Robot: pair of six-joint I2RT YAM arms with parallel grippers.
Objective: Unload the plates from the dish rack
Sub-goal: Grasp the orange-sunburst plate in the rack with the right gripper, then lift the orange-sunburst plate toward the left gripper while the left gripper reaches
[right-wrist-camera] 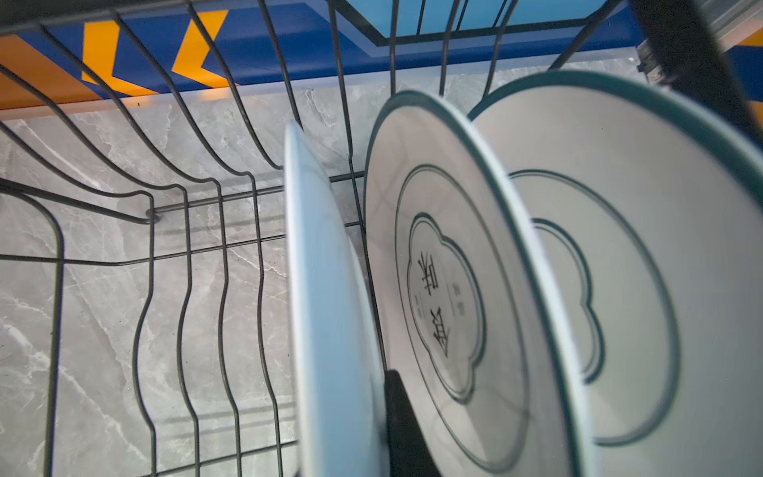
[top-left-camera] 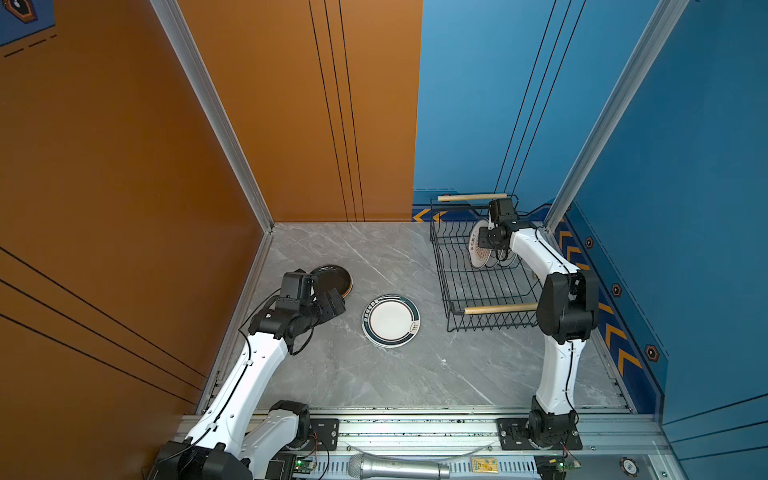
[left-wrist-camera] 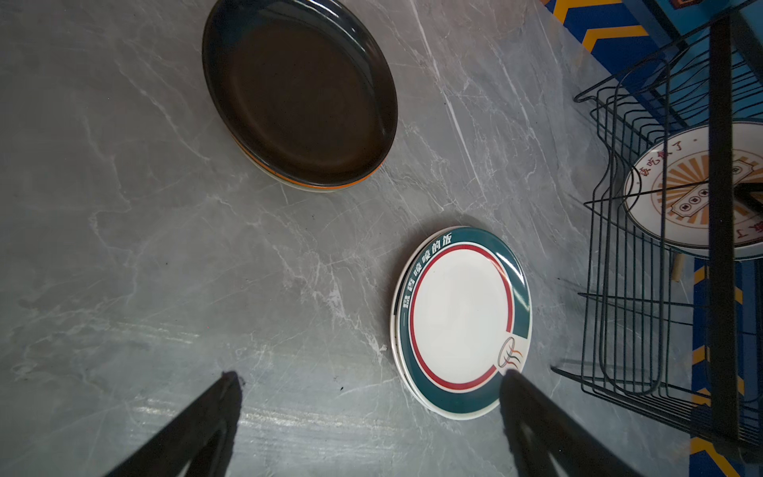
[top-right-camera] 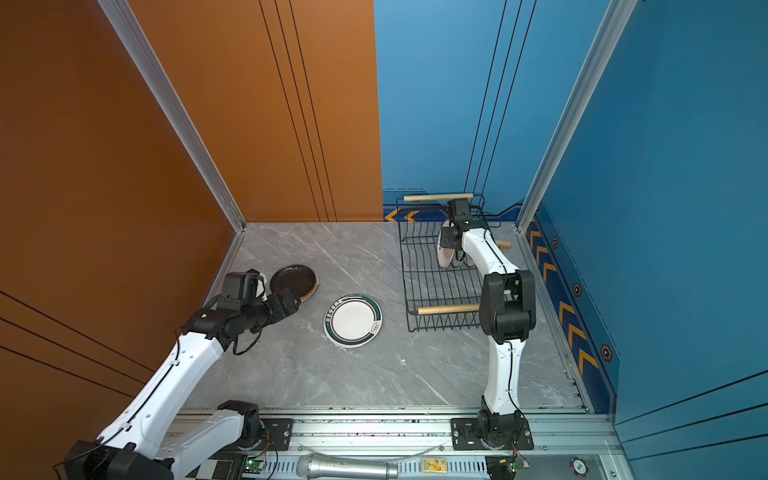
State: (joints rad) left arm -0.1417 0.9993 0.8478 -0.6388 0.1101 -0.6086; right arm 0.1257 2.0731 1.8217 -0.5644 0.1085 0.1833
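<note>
The table (top-left-camera: 374, 374) lies bare from its front edge up to two stacks, black-topped plates (top-left-camera: 332, 279) near the left edge and white plates (top-left-camera: 390, 320) mid-table. In the dish rack (top-left-camera: 478, 291) at the far right corner the near slots stand free; behind the foremost standing plate (right-wrist-camera: 330, 289) a finger (right-wrist-camera: 402, 417) of the right gripper (top-left-camera: 489, 248) fills the gap.

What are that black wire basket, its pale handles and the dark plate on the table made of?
Dish rack: thin metal wire with a black coating, judging by its bent rods. Handles: bare light wood, apparently, matte and round. Black plate: probably glazed ceramic, from its glossy, reflecting rim; plastic is possible.
</note>
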